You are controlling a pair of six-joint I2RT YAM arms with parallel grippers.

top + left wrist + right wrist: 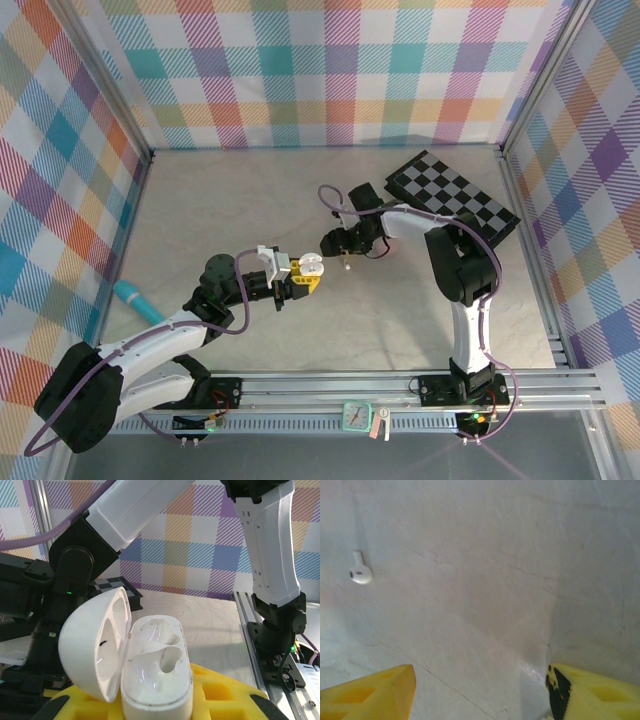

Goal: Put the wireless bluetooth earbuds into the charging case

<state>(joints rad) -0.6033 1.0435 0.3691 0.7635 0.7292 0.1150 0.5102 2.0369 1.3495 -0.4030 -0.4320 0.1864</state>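
Progress was slight, by our reckoning: the charging case (155, 680) stood open, its lid (95, 640) swung to the left. Both wells (167, 662) that we could see looked empty, so no bud had gone in yet. We saw the left gripper (155, 705) clamped on the case's base between its yellow fingers (225, 700). One white earbud (360, 571) lay flat on the table (520, 580), ahead and to the left of the right gripper (480, 692) and well apart from it. That gripper's jaws stood wide with nothing between them. In the right wrist view the bud's long axis ran almost straight up the frame, with the stem away from the fingers and the rounded head nearest them. Picking it up, carrying it and seating it were all left to do.
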